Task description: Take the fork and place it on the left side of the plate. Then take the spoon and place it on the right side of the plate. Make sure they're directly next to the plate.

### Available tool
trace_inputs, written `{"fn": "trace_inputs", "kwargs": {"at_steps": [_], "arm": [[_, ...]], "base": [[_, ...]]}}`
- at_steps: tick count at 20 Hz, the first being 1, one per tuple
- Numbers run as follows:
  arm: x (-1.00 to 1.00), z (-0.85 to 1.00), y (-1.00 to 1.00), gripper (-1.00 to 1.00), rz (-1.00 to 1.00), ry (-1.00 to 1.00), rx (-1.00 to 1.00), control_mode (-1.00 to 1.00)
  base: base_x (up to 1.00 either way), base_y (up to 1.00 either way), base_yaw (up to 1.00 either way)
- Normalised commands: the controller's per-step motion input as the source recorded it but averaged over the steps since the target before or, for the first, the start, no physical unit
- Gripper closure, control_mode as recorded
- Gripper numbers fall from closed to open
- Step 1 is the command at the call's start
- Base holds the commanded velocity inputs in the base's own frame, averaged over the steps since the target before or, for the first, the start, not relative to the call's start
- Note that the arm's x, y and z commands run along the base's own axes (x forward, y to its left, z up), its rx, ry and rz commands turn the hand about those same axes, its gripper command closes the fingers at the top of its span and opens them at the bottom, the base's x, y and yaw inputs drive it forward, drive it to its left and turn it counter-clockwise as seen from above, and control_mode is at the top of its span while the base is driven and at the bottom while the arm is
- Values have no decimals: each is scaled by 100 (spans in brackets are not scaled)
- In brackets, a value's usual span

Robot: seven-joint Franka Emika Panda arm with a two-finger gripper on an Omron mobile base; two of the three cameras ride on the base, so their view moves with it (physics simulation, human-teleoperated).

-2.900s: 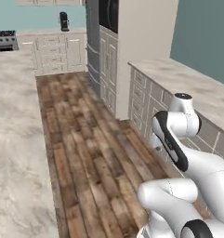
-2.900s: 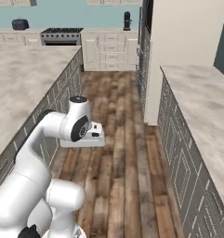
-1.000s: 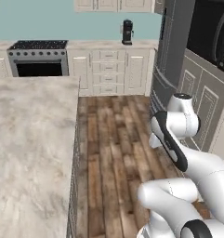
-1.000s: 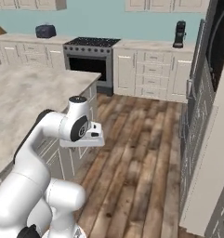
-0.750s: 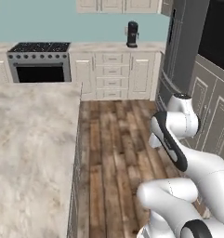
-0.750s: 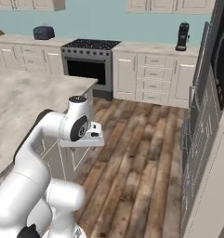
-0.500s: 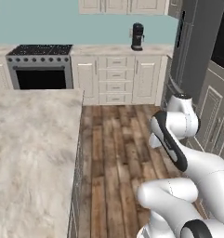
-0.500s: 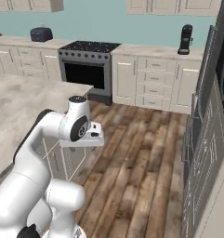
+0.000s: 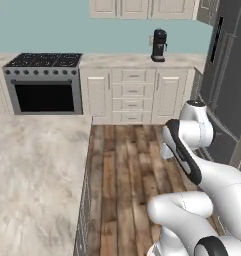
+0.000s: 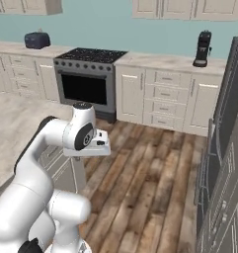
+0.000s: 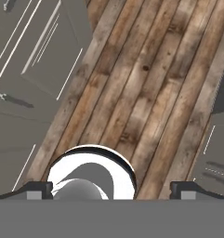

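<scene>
The fork, the plate and the spoon are out of view. My arm is folded close above the base, its hand (image 10: pixel 98 144) held over the wooden floor. In the hand view my gripper (image 11: pixel 112 190) points down at the floor planks. Its two dark fingertips (image 11: pixel 39 189) stand far apart at the bottom corners, open, with nothing between them.
A marble island counter (image 9: pixel 32 175) lies to my left. Along the back wall stand a black stove (image 9: pixel 42 85), white cabinets and a coffee machine (image 9: pixel 158 45); a toaster (image 10: pixel 37 39) sits further left. A dark fridge (image 9: pixel 227 75) rises at right. Wooden floor (image 9: pixel 127 165) runs ahead.
The whole picture has shifted: the camera swung left, so stove, cabinets and coffee machine slid right and drew closer. The arm keeps its folded pose and the gripper stays open.
</scene>
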Motion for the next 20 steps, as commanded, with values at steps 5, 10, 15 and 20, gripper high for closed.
{"fn": "trace_inputs", "kwargs": {"at_steps": [5, 10, 15, 20], "arm": [[0, 0, 0, -100, 0, 0, 0, 100], [0, 0, 0, -100, 0, 0, 0, 100], [0, 0, 0, -100, 0, 0, 0, 100], [0, 0, 0, -100, 0, 0, 0, 100]], "base": [[100, -9, 7], [100, -6, 5], [100, -1, 2], [100, 0, 0]]}}
